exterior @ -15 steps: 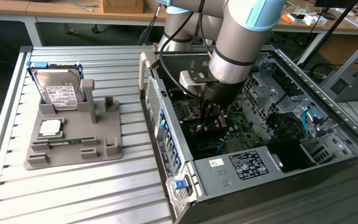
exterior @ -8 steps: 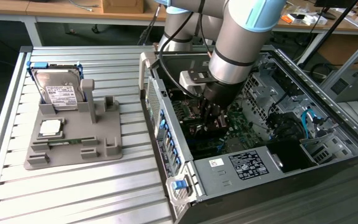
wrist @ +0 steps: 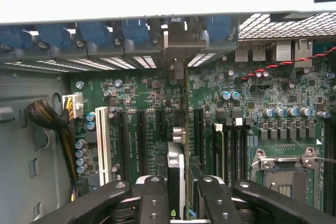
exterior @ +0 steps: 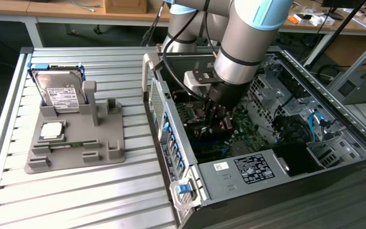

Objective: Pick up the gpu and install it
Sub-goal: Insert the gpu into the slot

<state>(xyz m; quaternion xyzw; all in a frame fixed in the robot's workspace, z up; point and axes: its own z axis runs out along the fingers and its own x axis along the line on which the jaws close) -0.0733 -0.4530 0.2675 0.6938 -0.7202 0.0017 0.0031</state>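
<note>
Holding the gpu (wrist: 177, 177) edge-on, the gripper (exterior: 220, 119) reaches down inside the open computer case (exterior: 335, 124).
White PCI slot (wrist: 102, 145) and black expansion slots (wrist: 142, 140) lie to one side of the clamped card, its silver bracket (wrist: 181, 43) ahead at the case's rear wall, the CPU socket (wrist: 286, 169) on the other side.

On the worktop (exterior: 75, 200), an open computer case (exterior: 335, 133) lies at the exterior view's right, and a parts holder (exterior: 75, 143) sits at the left, well apart from it. A hard drive (exterior: 61, 93) stands upright at the holder's far end; a CPU chip (exterior: 51, 131) lies flat just nearer. The arm reaches down into the case from the far side. Its hand (wrist: 181, 192) is over the motherboard (wrist: 294, 98), gripping the gpu (wrist: 176, 166) on edge among the expansion slots (wrist: 142, 135). The CPU socket (wrist: 286, 169) lies beside them. A power supply (exterior: 253, 169) occupies the case's near end.
</note>
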